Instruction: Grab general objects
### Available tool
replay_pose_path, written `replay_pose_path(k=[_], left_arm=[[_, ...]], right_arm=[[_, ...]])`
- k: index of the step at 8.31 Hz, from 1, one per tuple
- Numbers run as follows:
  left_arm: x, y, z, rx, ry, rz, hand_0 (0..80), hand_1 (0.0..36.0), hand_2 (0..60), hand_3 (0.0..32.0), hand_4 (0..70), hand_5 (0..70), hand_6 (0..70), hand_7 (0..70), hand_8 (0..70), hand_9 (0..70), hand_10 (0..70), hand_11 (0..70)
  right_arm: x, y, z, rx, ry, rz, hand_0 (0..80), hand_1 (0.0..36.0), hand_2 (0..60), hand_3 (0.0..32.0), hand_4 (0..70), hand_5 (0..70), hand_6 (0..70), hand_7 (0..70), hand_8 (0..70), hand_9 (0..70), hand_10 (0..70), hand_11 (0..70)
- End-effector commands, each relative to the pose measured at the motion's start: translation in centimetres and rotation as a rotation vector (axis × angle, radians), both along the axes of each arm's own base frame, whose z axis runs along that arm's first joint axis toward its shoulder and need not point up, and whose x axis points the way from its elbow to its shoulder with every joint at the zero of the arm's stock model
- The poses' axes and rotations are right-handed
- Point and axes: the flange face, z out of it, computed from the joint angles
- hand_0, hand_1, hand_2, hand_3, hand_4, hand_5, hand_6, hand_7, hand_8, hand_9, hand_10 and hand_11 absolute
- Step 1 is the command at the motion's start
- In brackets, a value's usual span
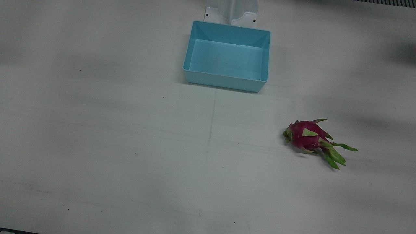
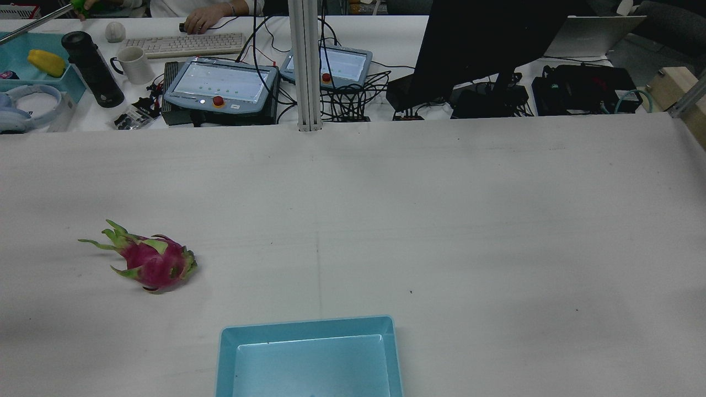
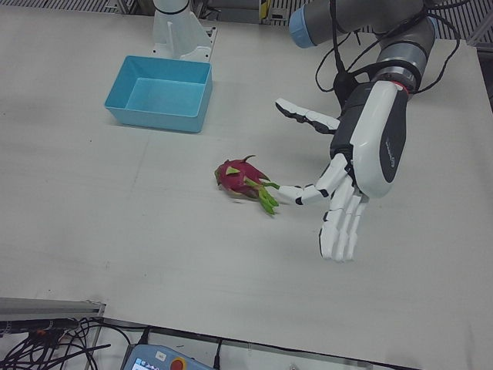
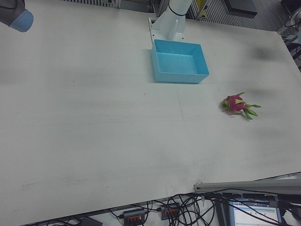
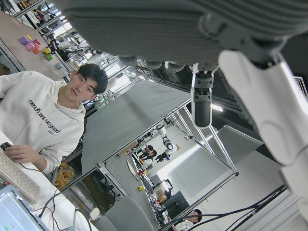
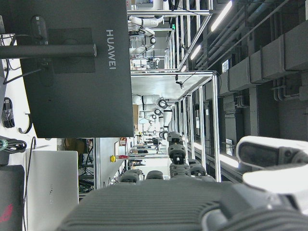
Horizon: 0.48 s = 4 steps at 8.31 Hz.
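The dragon fruit (image 3: 240, 178), judged firm, fairly light and waxy with pliable scales, is seen on the tabletop (image 3: 115, 231) left of the empty, spread-fingered left hand (image 3: 362, 166), and is best grasped around its body; the right hand's fingers cannot be judged.

The left arm (image 3: 362, 23) reaches in from the top of the left-front view and bends at the wrist. Its left hand (image 3: 362, 166) hangs above the table, palm open, fingers (image 3: 343, 227) spread and pointing roughly level, thumb held out sideways. It holds nothing. The right hand (image 6: 192, 197) shows only in its own camera, its state unclear.
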Motion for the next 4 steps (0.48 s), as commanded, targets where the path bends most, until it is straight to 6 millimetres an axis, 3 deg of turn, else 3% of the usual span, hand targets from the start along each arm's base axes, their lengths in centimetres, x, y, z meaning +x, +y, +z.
replay_pose_path(k=[1, 2, 3, 4], left_arm=[[1.5, 1.0, -0.3, 0.01, -0.032, 0.03, 59.7, 23.7, 2.8, 0.0, 6.9, 1.1, 0.0, 0.0, 0.0, 0.0, 0.0, 0.0], [0.8, 1.1, 0.1, 0.006, -0.047, 0.012, 56.5, 21.0, 2.4, 0.0, 8.4, 8.5, 0.0, 0.4, 0.0, 0.0, 0.0, 0.0], [-4.5, 1.4, -1.6, 0.043, -0.225, -0.128, 55.9, 20.8, 4.6, 0.0, 8.2, 18.3, 0.0, 3.4, 0.0, 0.0, 0.0, 0.4], [-7.7, 1.8, -2.1, 0.053, -0.27, -0.188, 55.5, 20.6, 5.0, 0.0, 9.0, 17.3, 0.0, 3.6, 0.0, 0.0, 0.0, 1.2]], right_arm=[[0.0, 0.0, 0.0, 0.001, 0.0, -0.001, 0.0, 0.0, 0.0, 0.0, 0.0, 0.0, 0.0, 0.0, 0.0, 0.0, 0.0, 0.0], [0.0, 0.0, 0.0, -0.001, 0.0, -0.001, 0.0, 0.0, 0.0, 0.0, 0.0, 0.0, 0.0, 0.0, 0.0, 0.0, 0.0, 0.0], [0.0, 0.0, 0.0, -0.001, 0.0, -0.001, 0.0, 0.0, 0.0, 0.0, 0.0, 0.0, 0.0, 0.0, 0.0, 0.0, 0.0, 0.0], [0.0, 0.0, 0.1, -0.001, 0.0, -0.001, 0.0, 0.0, 0.0, 0.0, 0.0, 0.0, 0.0, 0.0, 0.0, 0.0, 0.0, 0.0]])
